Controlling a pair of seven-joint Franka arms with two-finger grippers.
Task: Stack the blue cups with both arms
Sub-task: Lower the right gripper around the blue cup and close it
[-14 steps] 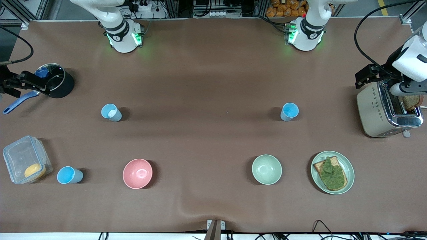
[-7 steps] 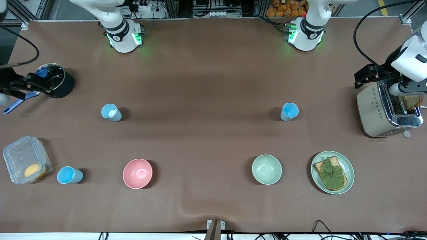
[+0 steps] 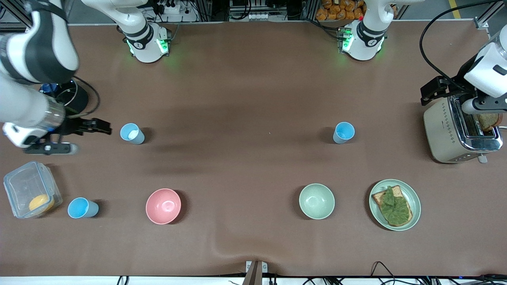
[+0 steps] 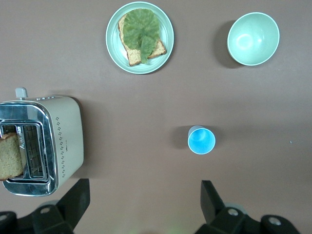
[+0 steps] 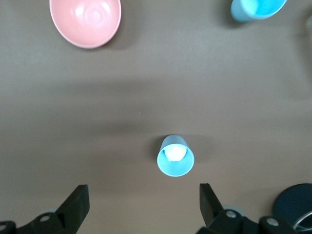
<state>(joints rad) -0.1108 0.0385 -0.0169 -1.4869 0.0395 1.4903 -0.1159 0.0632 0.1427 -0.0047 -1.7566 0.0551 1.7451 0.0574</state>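
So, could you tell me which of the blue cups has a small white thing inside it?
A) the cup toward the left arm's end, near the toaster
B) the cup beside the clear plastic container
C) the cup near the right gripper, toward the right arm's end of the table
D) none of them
C: the cup with the white bit sits upright near the open right gripper, and the right wrist view shows the white piece inside it.
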